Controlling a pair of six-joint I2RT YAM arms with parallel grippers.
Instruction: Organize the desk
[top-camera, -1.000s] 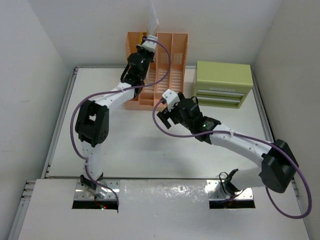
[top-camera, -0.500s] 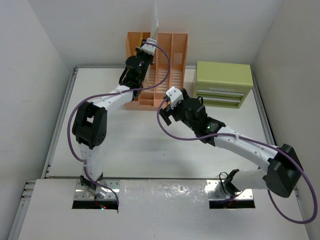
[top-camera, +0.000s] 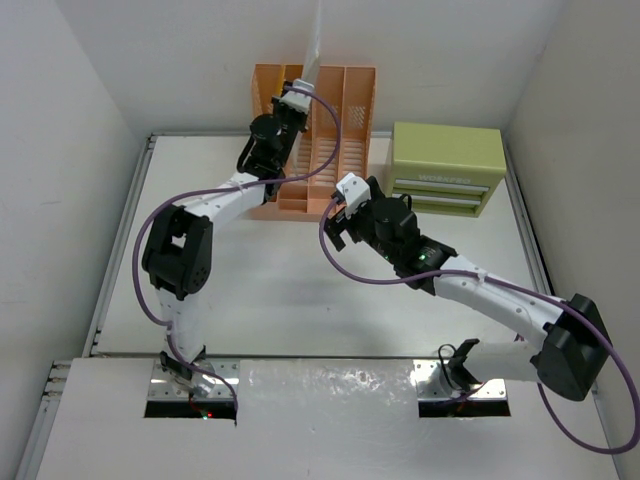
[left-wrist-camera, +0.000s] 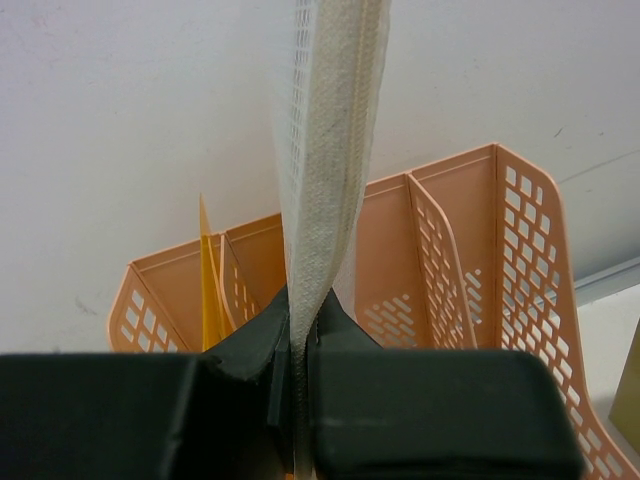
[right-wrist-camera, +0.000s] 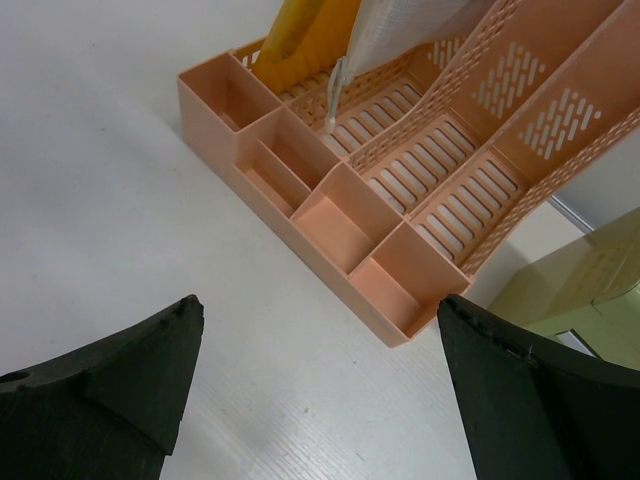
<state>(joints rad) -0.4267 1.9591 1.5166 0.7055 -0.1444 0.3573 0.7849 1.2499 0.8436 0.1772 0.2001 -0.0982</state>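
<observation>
Left gripper (left-wrist-camera: 298, 350) pinching the pouch (left-wrist-camera: 325, 150) on edge, long axis straight up, lower end in a rack (left-wrist-camera: 460, 260) slot, top centre; right gripper (right-wrist-camera: 318, 375) spread, idle.

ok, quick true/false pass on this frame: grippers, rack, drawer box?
1. The left gripper is shut on a white mesh pouch. True.
2. The right gripper holds a yellow folder. False: it is open and empty; the yellow folder stands in the peach file rack.
3. The green drawer box sits to the right of the rack. True.
4. The rack's front trays hold pens. False: they are empty.
</observation>
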